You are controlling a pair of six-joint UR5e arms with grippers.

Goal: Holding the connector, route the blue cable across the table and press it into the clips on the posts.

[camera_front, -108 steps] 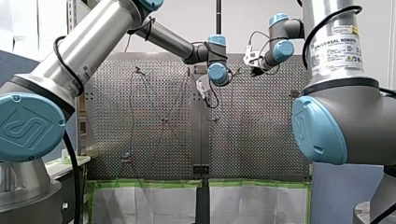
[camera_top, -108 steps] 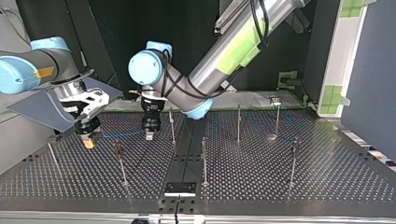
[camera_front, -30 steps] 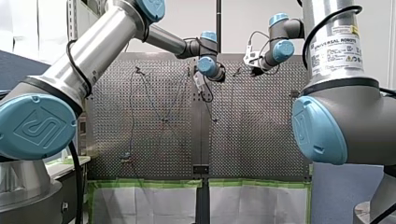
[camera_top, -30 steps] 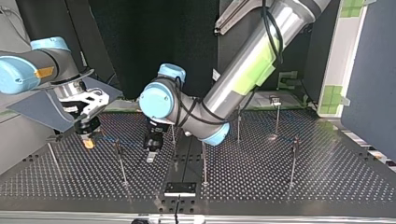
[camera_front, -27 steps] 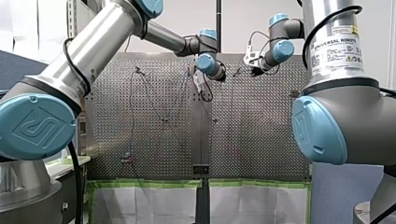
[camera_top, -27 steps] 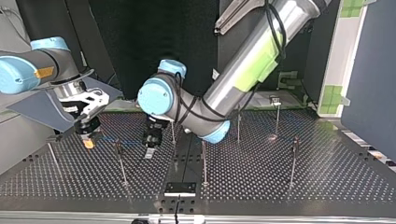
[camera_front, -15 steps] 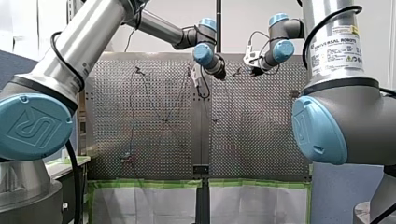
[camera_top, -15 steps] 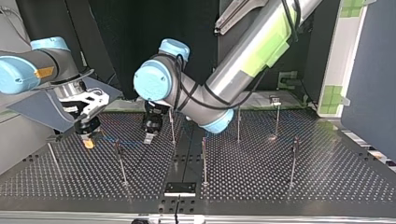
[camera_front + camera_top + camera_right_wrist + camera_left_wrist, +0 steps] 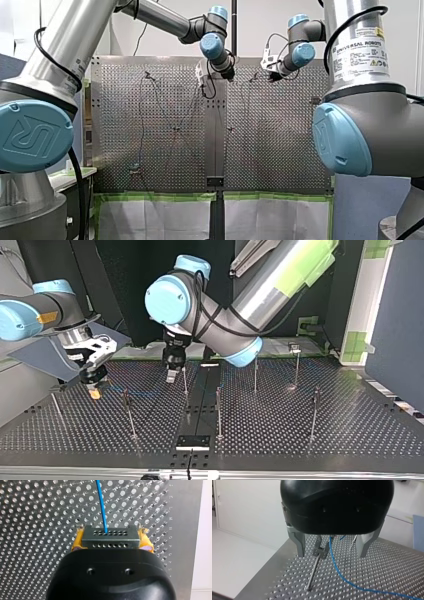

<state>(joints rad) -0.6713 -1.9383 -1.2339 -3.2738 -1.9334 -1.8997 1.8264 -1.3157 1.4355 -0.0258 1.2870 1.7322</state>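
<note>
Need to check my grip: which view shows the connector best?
The right wrist view: the connector fills the gap between my right gripper's yellow pads, blue cable leaving its face. Top and front views show it too small to make out; the left wrist view lacks it.

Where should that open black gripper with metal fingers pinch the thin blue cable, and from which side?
Probably the short stretch of thin blue cable just past the clip on the slim metal post, approached from above with the fingers of my left gripper straddling it. There it seems to hang clear of the perforated table; farther on it looks lower.
</note>
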